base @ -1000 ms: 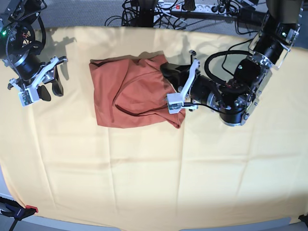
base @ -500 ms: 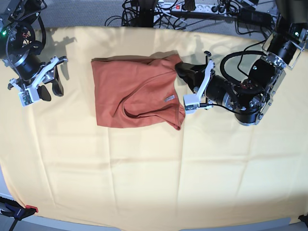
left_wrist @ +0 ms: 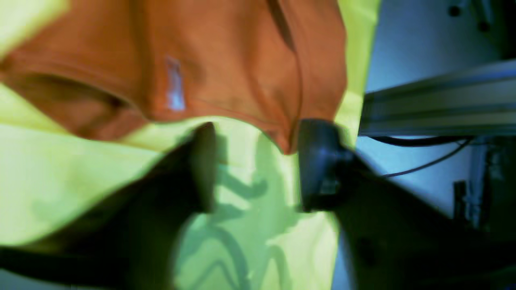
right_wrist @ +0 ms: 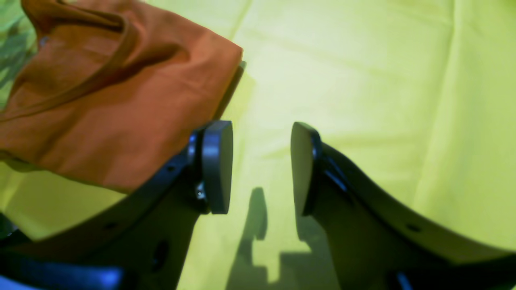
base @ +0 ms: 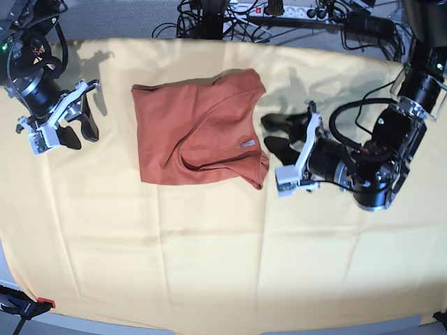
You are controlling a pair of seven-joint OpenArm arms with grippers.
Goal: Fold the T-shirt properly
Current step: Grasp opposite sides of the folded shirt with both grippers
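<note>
The left gripper (base: 274,134) is nearest to the T-shirt (base: 199,132), just beside its right edge. Its jaws are released and nothing is between them; in the left wrist view one finger (left_wrist: 318,161) looks to be almost at a corner of the shirt. The T-shirt lies partly folded on the yellow cloth (base: 209,251), with a small white tag (base: 244,144) showing. Farther away, well apart on the other side, the right gripper (base: 75,125) is also spread apart and empty.

surface (base: 209,265): draped in pale-yellow cloth (base: 335,258) | on cloth: folded rust T-shirt (base: 195,136), upper middle | cloth: faintly creased
</note>
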